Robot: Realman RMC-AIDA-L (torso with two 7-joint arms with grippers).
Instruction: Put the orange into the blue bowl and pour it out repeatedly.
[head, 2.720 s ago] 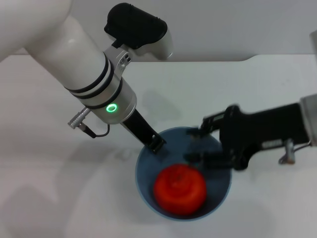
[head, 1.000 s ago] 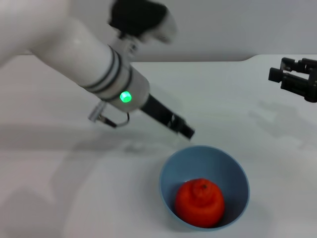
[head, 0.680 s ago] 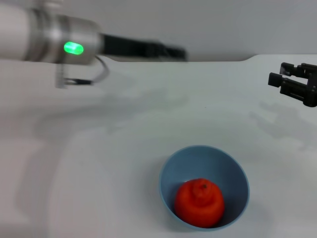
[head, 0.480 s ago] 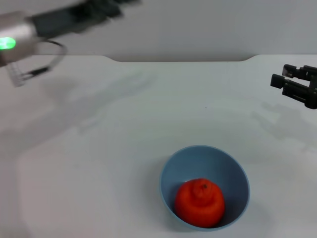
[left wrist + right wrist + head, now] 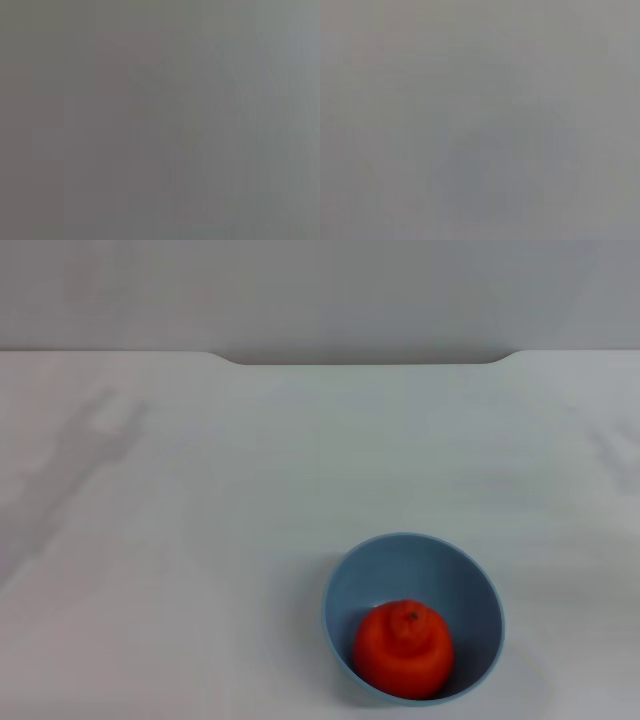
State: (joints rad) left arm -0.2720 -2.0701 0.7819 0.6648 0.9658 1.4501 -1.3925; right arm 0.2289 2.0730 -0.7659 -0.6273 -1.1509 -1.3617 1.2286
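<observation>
From the head camera I have the blue bowl sitting upright on the white table, at the near edge of the work area and a little to the right of centre. The orange lies inside the bowl, resting on the bottom toward the near wall, with its small dark stem spot facing up. It fills roughly half the bowl's width, and the smooth blue inside shows around its far side. The bowl's near rim runs close to the lower border of my view.

I see neither arm from the head camera: no left gripper and no right gripper anywhere over the table. Nothing touches the bowl or the fruit. Because both grippers are out of sight, I cannot tell how far the right one is open or whether either one has hold of anything, but the left is open.

Both wrist cameras give me only a flat, featureless grey field. I can make out no fingers, no table edge and no object in either, so they tell me nothing about where the arms are.

The table's far edge meets a grey wall, with a shallow notch cut along the middle of that edge. Faint soft shadows lie on the tabletop at the far left and the far right.
</observation>
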